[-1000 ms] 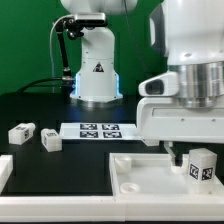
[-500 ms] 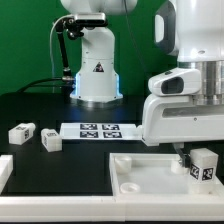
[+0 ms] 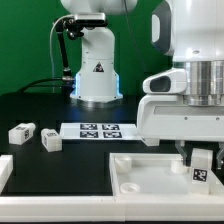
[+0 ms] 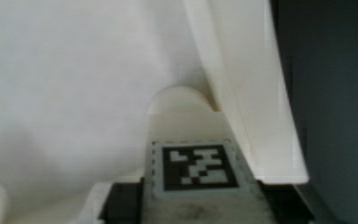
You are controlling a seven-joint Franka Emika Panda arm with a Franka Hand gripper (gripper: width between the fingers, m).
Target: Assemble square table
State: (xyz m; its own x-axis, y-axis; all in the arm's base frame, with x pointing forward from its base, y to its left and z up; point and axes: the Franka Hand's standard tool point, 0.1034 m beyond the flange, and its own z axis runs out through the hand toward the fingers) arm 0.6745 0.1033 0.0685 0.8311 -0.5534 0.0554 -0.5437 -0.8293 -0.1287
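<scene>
Gripper [image 3: 199, 158] clasps tagged leg [image 3: 202, 170] upright at square table slab [image 3: 135, 172] corner — loose legs [image 3: 51, 140] near marker board [image 3: 98, 130].

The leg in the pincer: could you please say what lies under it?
The recessed face of the square table slab, by its rim; the leg hides any contact.

The slab [image 3: 126, 160] and each leg [image 3: 22, 131] look smooth white plastic, the tabletop [image 3: 30, 105] matt black.

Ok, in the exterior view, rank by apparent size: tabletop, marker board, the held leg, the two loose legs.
1. the tabletop, partly cut off by the frame.
2. the marker board.
3. the held leg, though nearness to the camera may inflate it.
4. the loose leg farther left and the loose leg nearer the marker board: alike, unranked.
</scene>
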